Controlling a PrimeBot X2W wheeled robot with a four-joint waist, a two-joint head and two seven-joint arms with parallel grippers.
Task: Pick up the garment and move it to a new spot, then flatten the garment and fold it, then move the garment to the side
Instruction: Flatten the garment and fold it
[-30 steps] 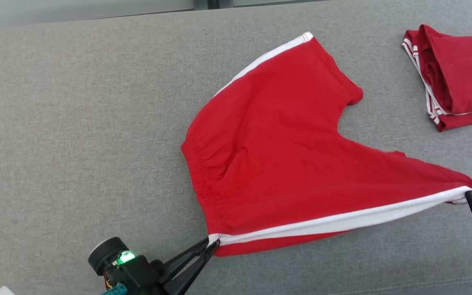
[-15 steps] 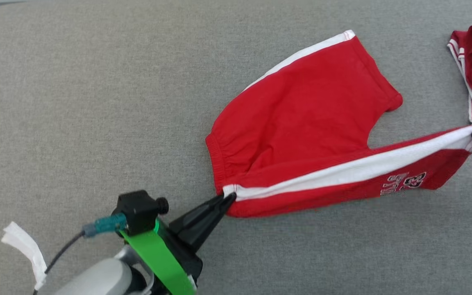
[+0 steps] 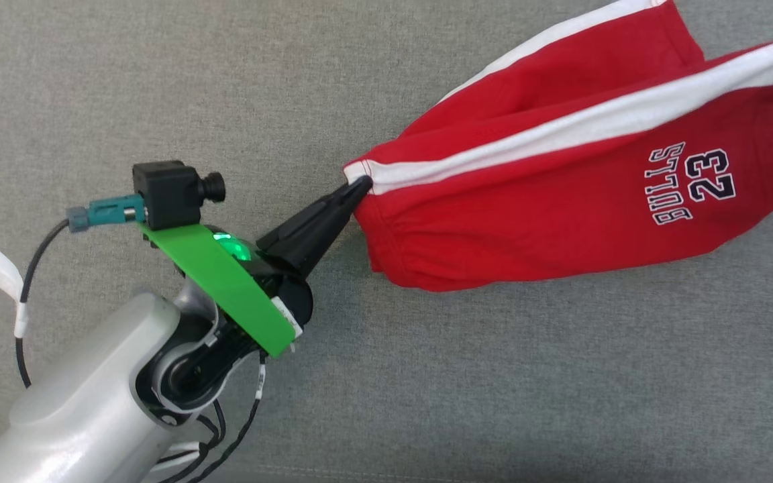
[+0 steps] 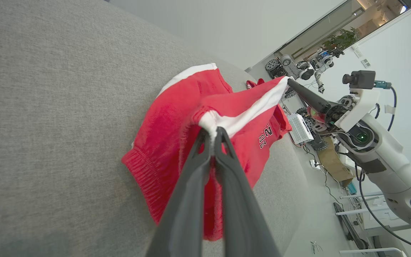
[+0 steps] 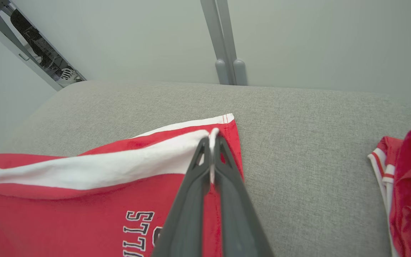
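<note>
Left hand [image 3: 358,186]: two long dark tapered fingers, pressed together on the white-striped waistband corner of the red shorts [image 3: 561,221]. Right hand [image 5: 212,140]: clamped the same way on the white-striped hem corner of one leg. We list the shorts as soft knit with a gathered elastic waist, stretched between both hands, the far leg lying on the grey woven worktop [image 3: 158,80]. Lettering [image 3: 692,182], head view: "BULLS 23", dark with white edging. Right wrist view adds a second red garment [image 5: 409,185], white-striped and bunched, well apart from the shorts.
</note>
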